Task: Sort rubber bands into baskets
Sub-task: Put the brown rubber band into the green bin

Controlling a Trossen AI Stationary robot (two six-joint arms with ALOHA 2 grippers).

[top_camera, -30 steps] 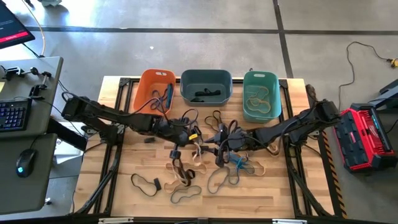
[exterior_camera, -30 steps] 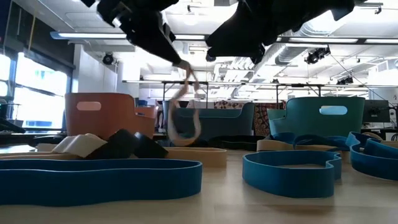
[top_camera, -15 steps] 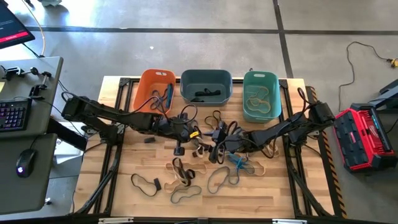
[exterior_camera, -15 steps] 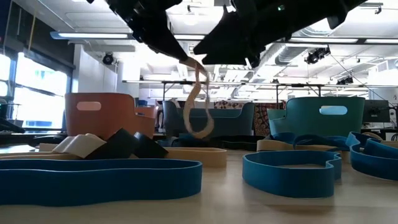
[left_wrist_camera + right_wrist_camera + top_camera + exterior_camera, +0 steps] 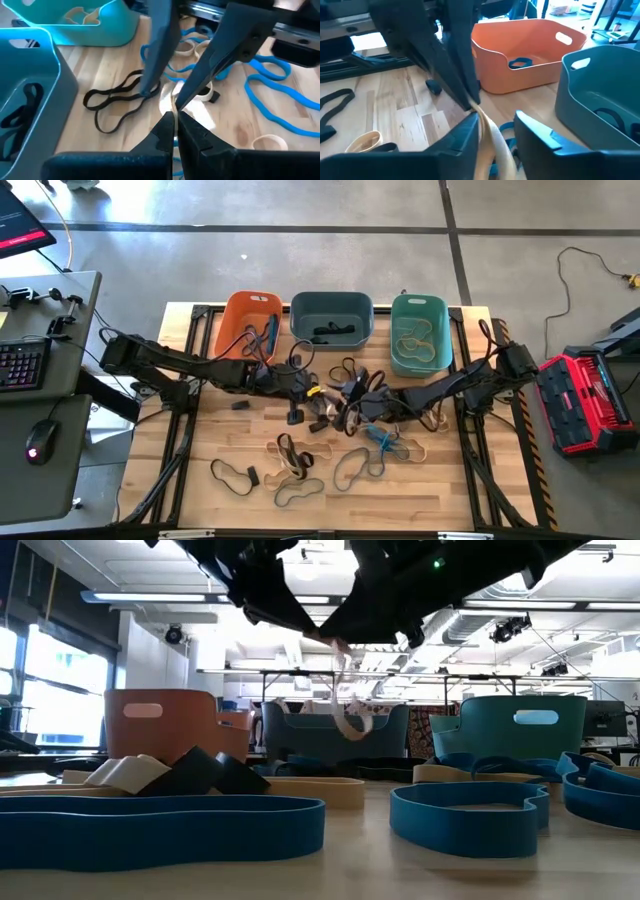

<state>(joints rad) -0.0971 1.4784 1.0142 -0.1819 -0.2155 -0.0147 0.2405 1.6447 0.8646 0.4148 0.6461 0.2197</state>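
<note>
Pinching a tan rubber band (image 5: 345, 690) between pressed-together fingers, the left gripper (image 5: 174, 119) hangs over mid-table, tip to tip with the right gripper (image 5: 492, 122), whose spread fingers flank the band. A handover seems underway. Next, the right must clamp before carrying toward the teal basket (image 5: 420, 330).

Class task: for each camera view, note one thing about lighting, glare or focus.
High view: even light, soft shadows on the table. Low view: bright ceiling lights silhouette both arms; the near blue rubber band looks soft. Left wrist view: a glare patch on the wood. Right wrist view: the tan rubber band up close is blurred.
</note>
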